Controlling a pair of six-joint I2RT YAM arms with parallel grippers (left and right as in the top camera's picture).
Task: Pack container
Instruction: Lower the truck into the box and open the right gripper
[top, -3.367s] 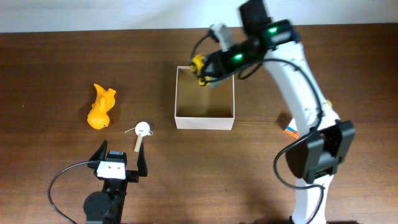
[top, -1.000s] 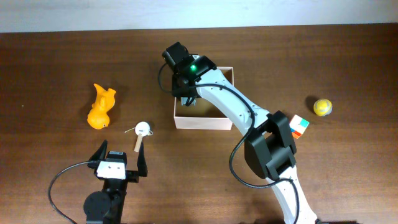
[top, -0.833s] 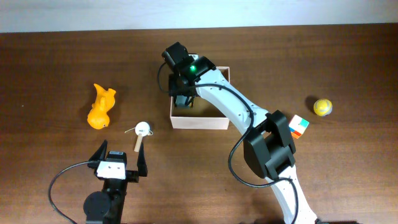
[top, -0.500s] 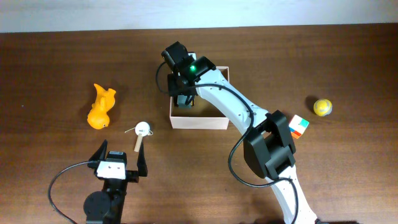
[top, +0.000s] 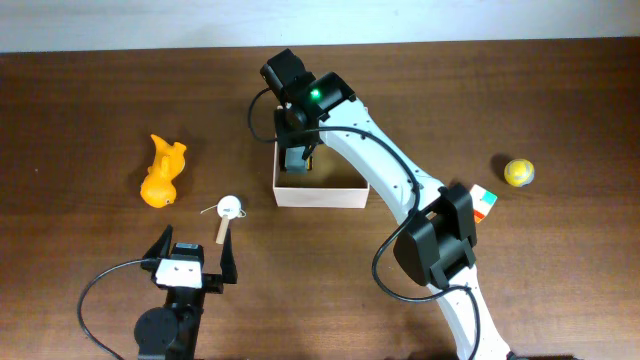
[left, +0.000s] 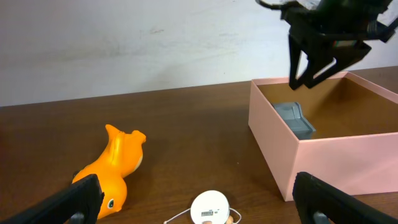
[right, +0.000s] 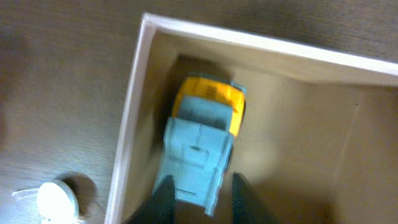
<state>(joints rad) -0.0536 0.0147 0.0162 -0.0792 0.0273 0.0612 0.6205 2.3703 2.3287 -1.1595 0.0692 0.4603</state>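
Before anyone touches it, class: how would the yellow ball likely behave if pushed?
The ball looks round, so it would probably roll freely on the smooth table. It is small, so likely light.

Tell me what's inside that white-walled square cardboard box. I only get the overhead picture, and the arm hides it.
Observer: A small toy car, pale blue with a yellow end, lies on the floor of the white-walled box.
Operator: Whereabouts in it?
Observer: Alongside one wall, toward a corner.
Operator: Are the fingers holding it?
Observer: No. The left wrist view shows the right arm's fingers above the box, apart and empty.
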